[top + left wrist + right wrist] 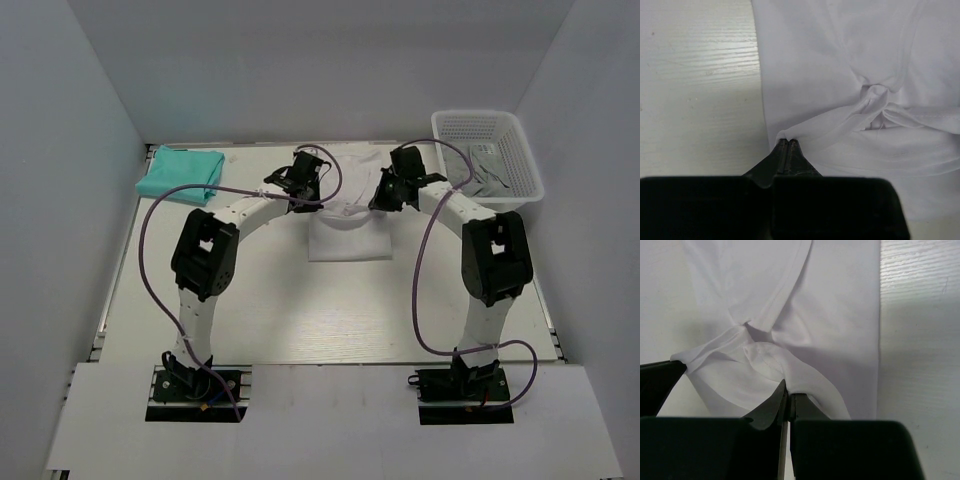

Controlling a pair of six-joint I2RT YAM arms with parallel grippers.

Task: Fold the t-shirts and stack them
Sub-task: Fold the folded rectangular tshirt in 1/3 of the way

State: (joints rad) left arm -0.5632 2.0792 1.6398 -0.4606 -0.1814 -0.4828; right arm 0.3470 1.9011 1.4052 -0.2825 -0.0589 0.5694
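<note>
**Grippers clamped on white shirt, mid-fold; one shirt folded, none stacked.**

Left gripper [788, 142] and right gripper [788, 390]: jaws of each pressed together on a pinch of white cloth, toward the left and right sides of the shirt. Table [330, 310]: pale planks. White shirt [348, 240]: mid-table, part folded, bunched and twisted between the two pinches; fold judged unfinished. Basket [526, 160]: far right corner, grey cloth [485, 165] lying in it, kind not made out. Teal shirt [181, 172]: far left corner, folded flat, judged done. Outstanding: white shirt to be finished and stacked with the teal one.
</note>
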